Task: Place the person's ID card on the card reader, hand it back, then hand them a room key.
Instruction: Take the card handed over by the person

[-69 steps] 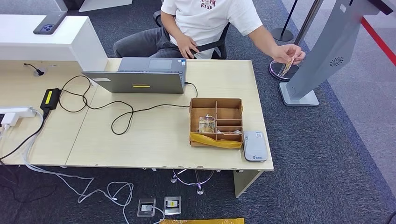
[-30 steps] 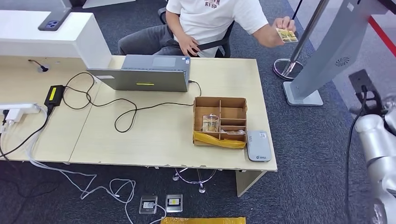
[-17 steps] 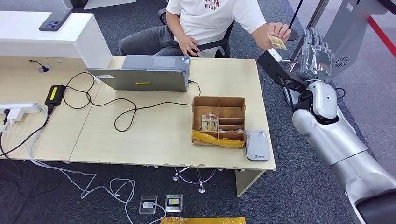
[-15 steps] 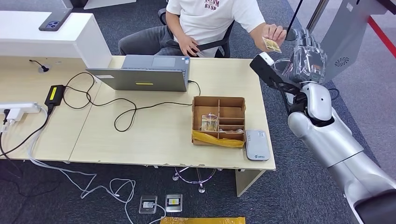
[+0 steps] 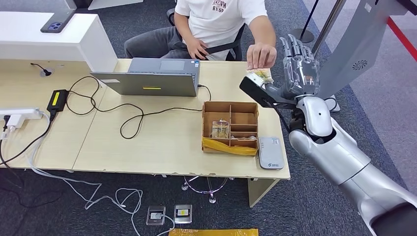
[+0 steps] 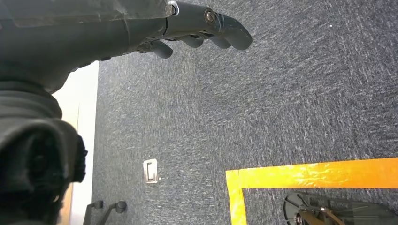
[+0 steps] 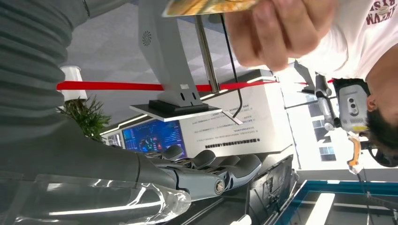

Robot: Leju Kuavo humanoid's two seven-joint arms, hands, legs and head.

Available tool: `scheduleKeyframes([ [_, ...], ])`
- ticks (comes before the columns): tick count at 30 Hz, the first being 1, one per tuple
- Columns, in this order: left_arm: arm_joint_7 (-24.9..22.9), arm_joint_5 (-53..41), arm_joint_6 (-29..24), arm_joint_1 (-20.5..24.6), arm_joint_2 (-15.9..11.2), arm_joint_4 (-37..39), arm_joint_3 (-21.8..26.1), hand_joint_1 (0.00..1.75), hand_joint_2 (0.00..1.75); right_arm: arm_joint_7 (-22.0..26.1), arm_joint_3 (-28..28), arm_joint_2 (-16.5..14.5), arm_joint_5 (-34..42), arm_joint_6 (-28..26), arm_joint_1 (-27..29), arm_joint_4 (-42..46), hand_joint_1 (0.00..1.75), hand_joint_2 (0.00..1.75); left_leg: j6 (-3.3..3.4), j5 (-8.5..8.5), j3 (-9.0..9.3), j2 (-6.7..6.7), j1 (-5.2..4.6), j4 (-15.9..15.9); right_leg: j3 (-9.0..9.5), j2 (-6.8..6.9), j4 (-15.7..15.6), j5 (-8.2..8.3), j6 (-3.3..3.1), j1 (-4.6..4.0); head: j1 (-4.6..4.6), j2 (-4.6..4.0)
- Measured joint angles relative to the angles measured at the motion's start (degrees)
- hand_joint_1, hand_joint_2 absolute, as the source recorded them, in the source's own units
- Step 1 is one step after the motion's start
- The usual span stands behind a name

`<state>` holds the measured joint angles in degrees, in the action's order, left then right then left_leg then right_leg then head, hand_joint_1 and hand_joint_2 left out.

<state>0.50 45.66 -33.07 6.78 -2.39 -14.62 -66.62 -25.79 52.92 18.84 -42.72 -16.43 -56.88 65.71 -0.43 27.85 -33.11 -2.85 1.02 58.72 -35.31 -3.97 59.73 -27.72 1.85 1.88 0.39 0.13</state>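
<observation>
Right hand point(image 5: 298, 61) has swung in beside person's hand point(image 5: 260, 55), fingers apart & empty, ID card point(image 5: 260, 74) pinched just below it over worktop point(image 5: 162, 142); thin, stiff, slick, prob. take by free edge.

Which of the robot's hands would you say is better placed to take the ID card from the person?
The right hand: it is raised, fingers apart, beside the person's hand holding the ID card. The left hand hangs over the floor.
</observation>
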Motion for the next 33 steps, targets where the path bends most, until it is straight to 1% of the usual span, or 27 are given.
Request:
scheduleKeyframes([
  [8,0.0,-0.11,0.01,0.0,-0.01,-0.01,-0.01,0.0,0.0,0.04,1.66,-0.33,-1.03,-0.03,0.01,0.08,0.0,1.75,0.0,0.0,0.0,0.0,0.0,0.0,0.0,0.0,0.0,0.0,0.0,0.0,0.0,0.01],
  [9,-0.01,-0.16,0.01,0.0,-0.01,-0.01,-0.02,0.0,0.0,0.04,1.74,-0.36,-1.09,-0.05,0.01,0.03,0.06,1.75,0.0,0.0,0.0,0.0,0.0,0.0,0.0,0.0,0.0,0.0,0.0,0.0,0.0,0.0],
  [10,-0.03,-0.21,0.02,0.0,-0.01,-0.01,-0.03,0.0,0.0,0.04,1.86,-0.38,-1.14,-0.09,0.01,-0.02,0.45,1.75,0.0,0.0,0.0,0.0,0.0,0.0,0.0,0.0,0.0,0.0,0.0,0.0,0.0,0.0],
  [12,-0.08,-0.28,0.05,-0.01,-0.01,-0.02,-0.05,0.0,0.0,0.04,2.08,-0.39,-1.15,-0.13,0.04,-0.11,1.33,1.75,0.0,0.0,0.0,0.0,0.0,0.0,0.0,0.0,0.0,0.0,0.0,0.0,0.0,0.0],
  [13,-0.13,-0.33,0.08,-0.01,-0.01,-0.02,-0.06,0.0,0.0,0.04,2.14,-0.39,-1.15,-0.14,0.05,-0.16,1.71,1.75,0.0,0.0,0.0,0.0,0.0,0.0,0.0,0.0,0.0,0.0,0.0,0.0,0.0,0.0],
  [14,-0.17,-0.38,0.1,-0.01,-0.01,-0.02,-0.08,0.0,0.0,0.04,2.17,-0.39,-1.16,-0.14,0.07,-0.22,1.75,1.75,0.0,0.0,0.0,0.0,0.0,0.0,-0.01,0.0,0.0,0.0,0.0,0.0,0.0,0.0],
  [24,-0.34,-0.12,0.17,-0.02,0.01,-0.02,-0.21,0.0,0.0,0.16,2.23,-0.41,-1.13,0.77,0.25,-0.37,1.75,1.75,0.0,0.0,0.0,0.0,0.0,0.0,0.0,0.0,0.0,0.0,0.0,0.0,0.0,0.0],
  [33,-0.44,1.19,-0.03,-0.03,0.0,-0.02,-0.2,0.0,0.0,0.96,2.2,-0.91,-0.79,0.44,0.3,-0.74,1.75,1.75,0.0,0.0,-0.01,0.0,0.0,0.0,-0.01,0.0,0.0,0.0,0.0,0.0,0.0,0.0],
])
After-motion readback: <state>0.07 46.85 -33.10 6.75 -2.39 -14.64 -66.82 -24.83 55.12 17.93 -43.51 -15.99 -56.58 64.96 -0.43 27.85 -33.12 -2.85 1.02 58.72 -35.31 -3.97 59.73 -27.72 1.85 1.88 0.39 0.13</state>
